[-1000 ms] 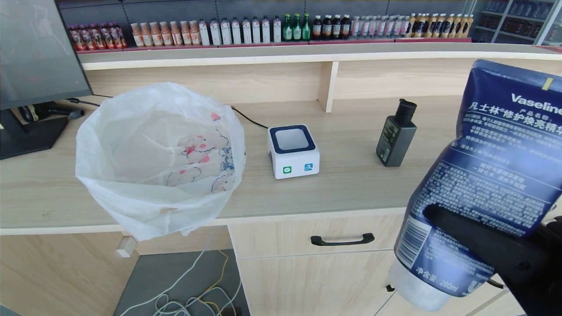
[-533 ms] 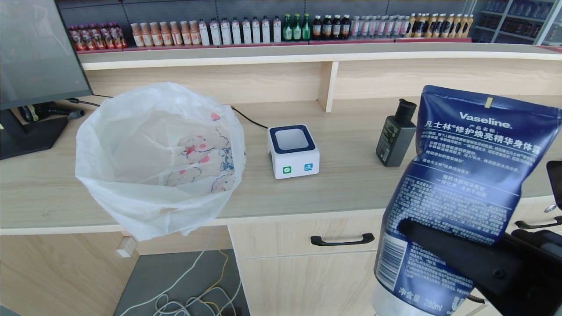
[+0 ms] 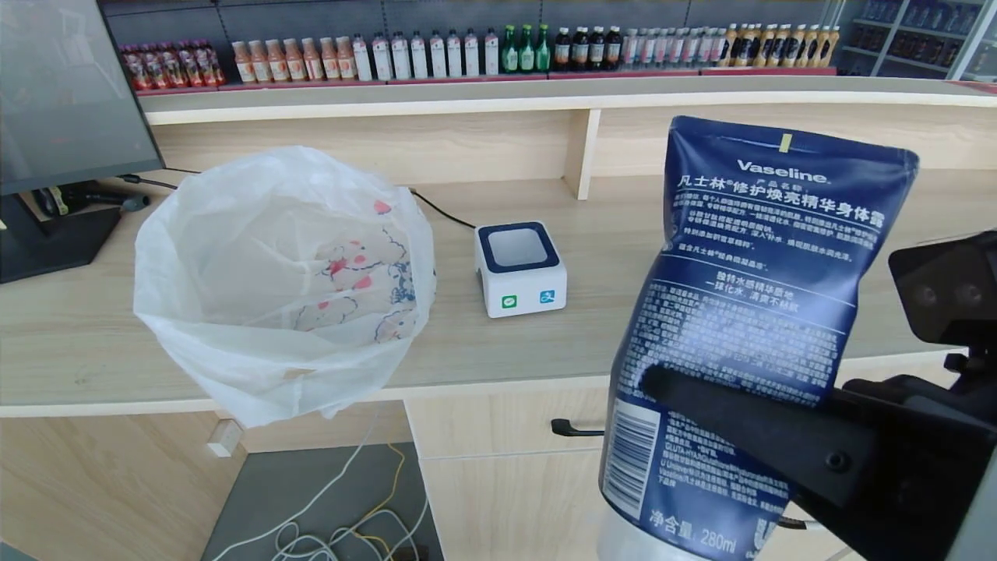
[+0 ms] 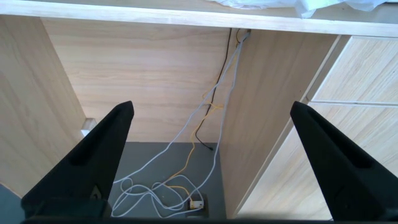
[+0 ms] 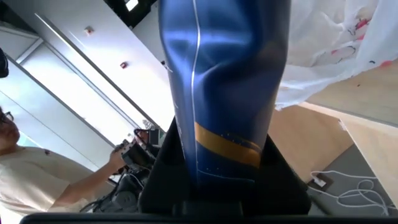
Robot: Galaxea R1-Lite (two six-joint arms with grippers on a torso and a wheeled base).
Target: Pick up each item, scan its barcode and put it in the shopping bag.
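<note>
The right end effector (image 3: pixel 662 383) is gripping a blue pouch (image 3: pixel 767 304) near its lower end, one black finger lying across the printed side. The pouch is being held upright in the air with a slight lean, close to the head camera, to the right of the scanner (image 3: pixel 520 267) and apart from it. Its printed side is facing the camera, with the barcode (image 3: pixel 631 458) showing at the lower corner. In the right wrist view the end effector (image 5: pixel 221 163) is squeezing the pouch (image 5: pixel 224 74) from both sides.

A white plastic bag (image 3: pixel 280 288) is standing open on the left part of the desk (image 3: pixel 78 335), its mouth wide and its lower part hanging over the front edge. The scanner is sitting on the desk just right of the bag, window facing up.

The left end effector (image 4: pixel 211 155) is hanging low in front of the desk's wooden panel, fingers spread wide and holding nothing. Cables (image 4: pixel 171 180) are lying on the floor beneath it.
</note>
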